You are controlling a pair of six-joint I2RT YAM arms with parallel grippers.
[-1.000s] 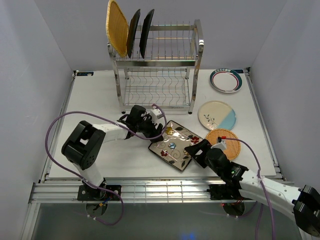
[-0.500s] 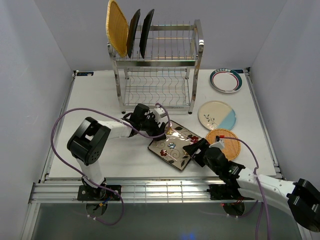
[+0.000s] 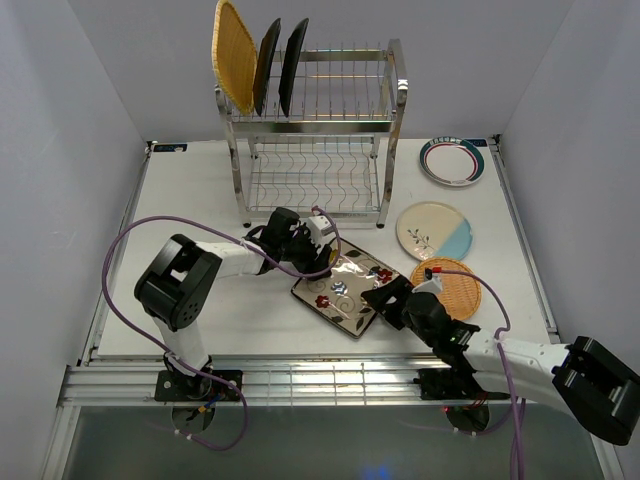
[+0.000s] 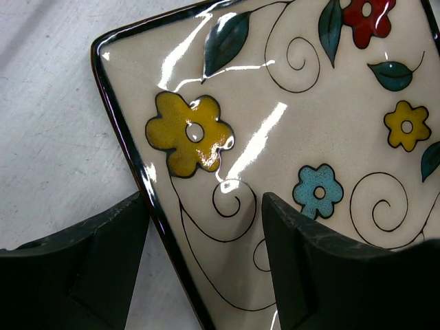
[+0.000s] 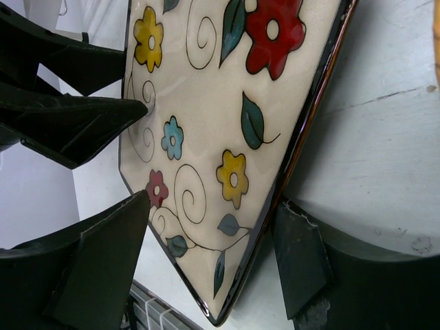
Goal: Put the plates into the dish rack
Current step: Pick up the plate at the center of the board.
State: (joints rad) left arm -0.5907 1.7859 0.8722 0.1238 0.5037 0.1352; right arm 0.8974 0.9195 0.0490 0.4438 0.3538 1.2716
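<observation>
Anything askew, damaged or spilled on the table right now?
No damage or spill. The cream floral square plate lies diagonal on the white table, with the left gripper and right gripper each straddling an edge, jaws open.

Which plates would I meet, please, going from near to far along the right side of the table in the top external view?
woven orange-tan plate → cream-blue round plate → teal-rimmed white plate
</observation>
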